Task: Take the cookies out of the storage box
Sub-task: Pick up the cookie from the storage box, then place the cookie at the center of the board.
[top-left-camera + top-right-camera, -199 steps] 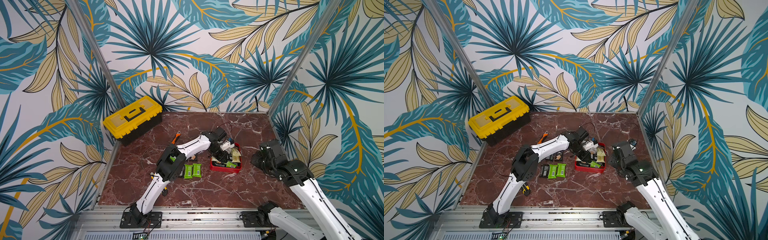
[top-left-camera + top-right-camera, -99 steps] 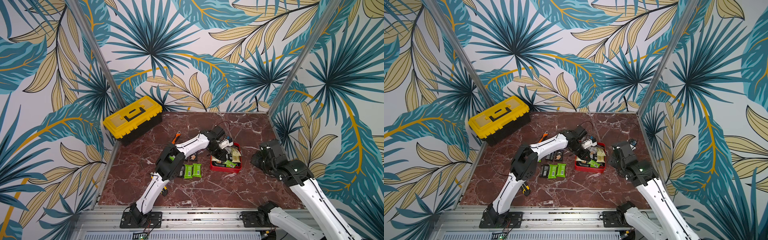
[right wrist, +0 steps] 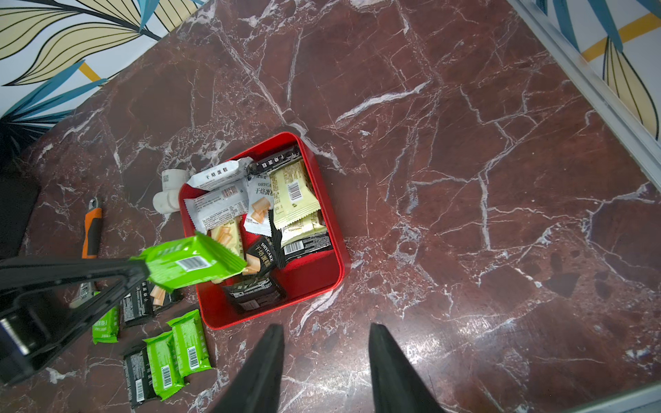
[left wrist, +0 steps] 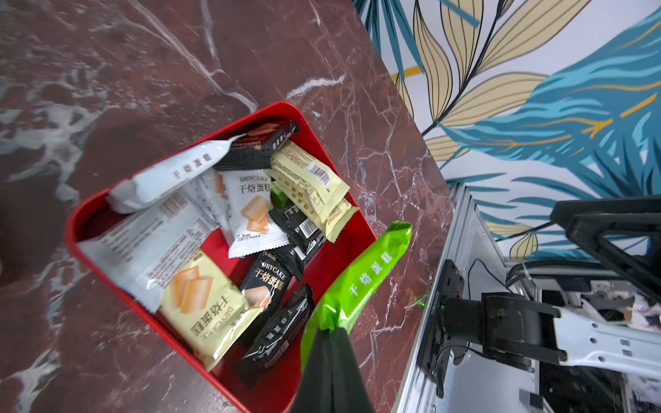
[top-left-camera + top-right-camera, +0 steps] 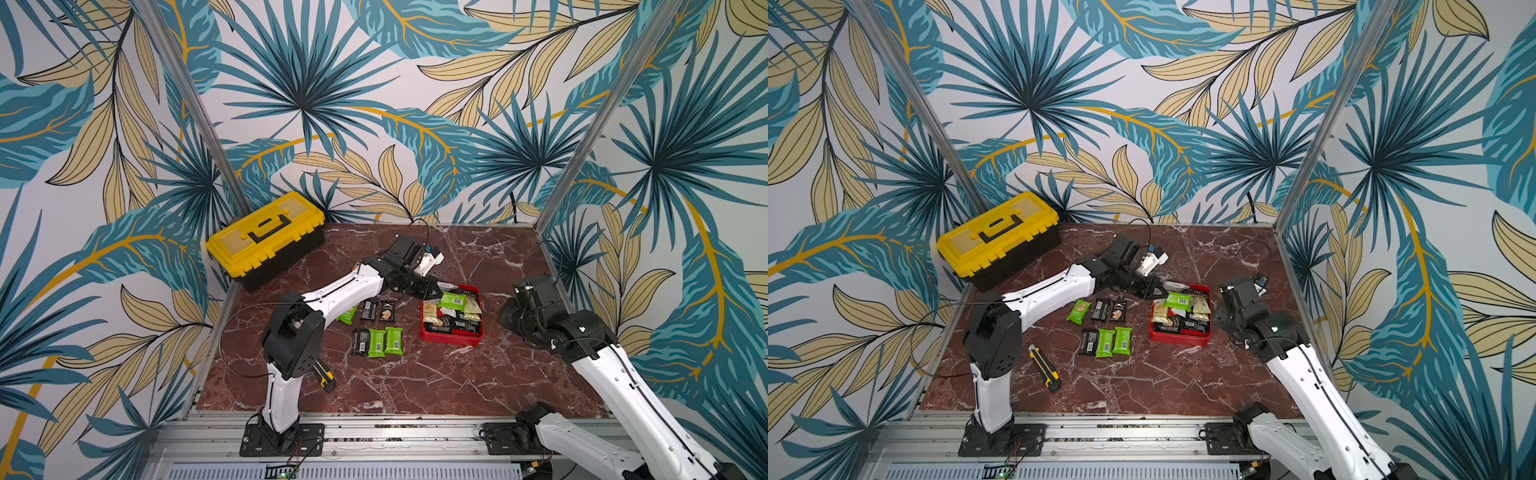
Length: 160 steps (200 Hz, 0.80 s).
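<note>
One green packet (image 3: 189, 262) of the cookies hangs pinched by its crimped end in the left jaws, which are clenched on it. It is raised above the storage box (image 3: 275, 316), on the side facing the rows set out beside it. A dozen or so cookies (image 4: 250, 211) (white, cream and black wrappers, heaped and overlapping) lie inside the box. Six laid-out packets (image 5: 1104, 343) lie flat on the worktop (image 5: 415, 382) in two rows near it.

Step in hand, as judged: carrying the held packet out to the rows. Good practice is to keep it high until its free end has passed the box's low wall, since a dangling wrapper could catch the rim. It should then be lowered flat before the jaws release.

The widest open room lies in front of the nearer row, toward the robot's base. The gap between rows and box is narrow, and the left arm (image 5: 345, 289) overhangs the farther row. A utility knife (image 5: 1044, 368) lies near that arm's base, apart from the rows. A white pipe fitting (image 3: 168, 193) sits at one corner of the box.

The right jaws stand parted and empty above bare worktop on the box's other side, clear of the path. A yellow toolbox (image 5: 266, 237) stands in the far corner, well apart.
</note>
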Motion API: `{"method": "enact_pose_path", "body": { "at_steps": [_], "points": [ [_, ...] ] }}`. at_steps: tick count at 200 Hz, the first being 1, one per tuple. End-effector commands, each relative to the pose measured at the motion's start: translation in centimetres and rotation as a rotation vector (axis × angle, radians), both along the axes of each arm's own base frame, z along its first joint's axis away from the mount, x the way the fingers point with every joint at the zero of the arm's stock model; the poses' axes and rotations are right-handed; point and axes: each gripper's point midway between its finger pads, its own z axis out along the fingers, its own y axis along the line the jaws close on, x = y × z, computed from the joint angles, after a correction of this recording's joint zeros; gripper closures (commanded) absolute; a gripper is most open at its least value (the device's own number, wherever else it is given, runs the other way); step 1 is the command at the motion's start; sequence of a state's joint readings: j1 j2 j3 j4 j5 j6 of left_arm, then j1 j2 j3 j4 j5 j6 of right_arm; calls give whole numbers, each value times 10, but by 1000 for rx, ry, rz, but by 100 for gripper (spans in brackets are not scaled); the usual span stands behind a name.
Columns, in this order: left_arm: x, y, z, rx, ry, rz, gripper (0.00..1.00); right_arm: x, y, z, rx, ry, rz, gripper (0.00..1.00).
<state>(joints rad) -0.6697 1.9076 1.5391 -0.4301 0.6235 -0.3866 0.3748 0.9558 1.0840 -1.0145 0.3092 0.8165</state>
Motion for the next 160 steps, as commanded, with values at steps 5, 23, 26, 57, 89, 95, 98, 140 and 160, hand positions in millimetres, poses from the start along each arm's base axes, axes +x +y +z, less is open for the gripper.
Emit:
{"method": "enact_pose_path", "body": {
  "at_steps": [5, 23, 26, 57, 89, 95, 98, 140, 160],
  "points": [
    [16, 25, 7, -109, 49, 234, 100, 8, 4, 4, -3, -13, 17, 56],
    [19, 50, 4, -174, 89, 403, 100, 12, 6, 2, 0, -8, 23, 56],
    [19, 54, 3, -186, 94, 427, 100, 12, 6, 1, 0, -7, 23, 56],
    [16, 92, -4, -255, 122, 660, 100, 19, 12, 0, 4, 0, 42, 56],
    [18, 123, -29, -291, 199, 899, 100, 28, 20, 0, 1, 16, 83, 56],
    [17, 127, -35, -288, 220, 941, 100, 30, 21, 0, 0, 21, 89, 56],
    [17, 127, -38, -289, 228, 956, 100, 30, 22, 0, 1, 22, 92, 56],
    [17, 110, -58, -342, 315, 1054, 100, 34, 28, 0, 8, 33, 119, 56],
    [14, 99, -70, -366, 377, 1088, 100, 33, 29, -1, 15, 34, 125, 56]
  ]
}}
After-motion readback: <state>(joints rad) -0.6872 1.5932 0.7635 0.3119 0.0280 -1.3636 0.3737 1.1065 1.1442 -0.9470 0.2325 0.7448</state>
